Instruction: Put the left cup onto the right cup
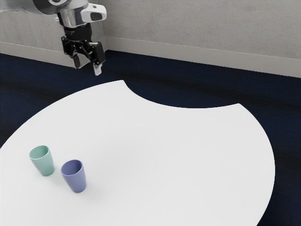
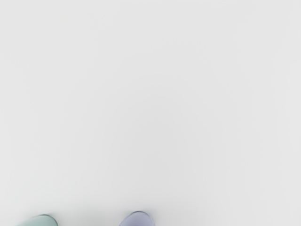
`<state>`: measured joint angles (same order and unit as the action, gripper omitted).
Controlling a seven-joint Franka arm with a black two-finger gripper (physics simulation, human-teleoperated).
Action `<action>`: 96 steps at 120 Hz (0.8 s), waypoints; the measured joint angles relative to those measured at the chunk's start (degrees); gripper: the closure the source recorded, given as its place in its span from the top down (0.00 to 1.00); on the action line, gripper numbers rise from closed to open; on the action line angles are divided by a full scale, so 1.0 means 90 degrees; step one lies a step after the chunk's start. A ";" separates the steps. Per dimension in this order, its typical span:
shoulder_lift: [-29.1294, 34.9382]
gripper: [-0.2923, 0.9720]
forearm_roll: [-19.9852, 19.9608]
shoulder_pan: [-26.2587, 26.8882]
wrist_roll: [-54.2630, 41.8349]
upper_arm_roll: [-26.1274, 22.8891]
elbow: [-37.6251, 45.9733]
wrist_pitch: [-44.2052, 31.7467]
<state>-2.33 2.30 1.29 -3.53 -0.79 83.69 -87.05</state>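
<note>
In the exterior view, the black two-finger tool (image 1: 87, 67) hangs high in the upper left of the frame, above the far edge of the white round bench with a curved cut-out (image 1: 178, 155). Its fingers stand apart with nothing between them, so it is open and empty, probably a start posture from which either cup can be reached. The pale green plastic cup (image 1: 42, 160) stands upright, mouth up, in the lower left of the frame. The lavender-blue plastic cup (image 1: 74, 175) stands just beside it toward the exterior view's right, apart from it and also upright. Both are well away from the tool. The green one reads as the cup to be lifted, and its open mouth and free sides leave room for a grasp. The arm above the wrist is cut off by the frame edge. In the wrist view, bare bench (image 2: 150, 94) lies under the hand, and slivers of the green cup (image 2: 37, 220) and the blue cup (image 2: 136, 219) are cut off by the picture's edge, so their bodies cannot be made out.
</note>
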 joint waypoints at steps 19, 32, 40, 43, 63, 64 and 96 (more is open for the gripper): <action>0.0009 0.77 -0.0002 -0.0024 0.0011 0.0009 0.0000 0.0012; 0.0010 0.77 -0.0007 -0.0067 0.0017 0.0026 0.0000 0.0020; -0.0001 0.77 -0.0007 -0.0094 0.0022 0.0037 0.0000 0.0018; -0.0012 0.77 -0.0005 -0.0102 0.0022 0.0041 0.0000 0.0016; -0.0104 0.76 0.0016 -0.0117 0.0017 0.0067 0.0105 -0.0019; -0.0106 0.76 0.0018 -0.0116 0.0015 0.0069 0.0121 -0.0026; -0.0138 0.77 0.0022 -0.0137 -0.0106 0.0204 0.0632 -0.0442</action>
<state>-3.57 2.50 0.06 -4.49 1.04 89.38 -91.03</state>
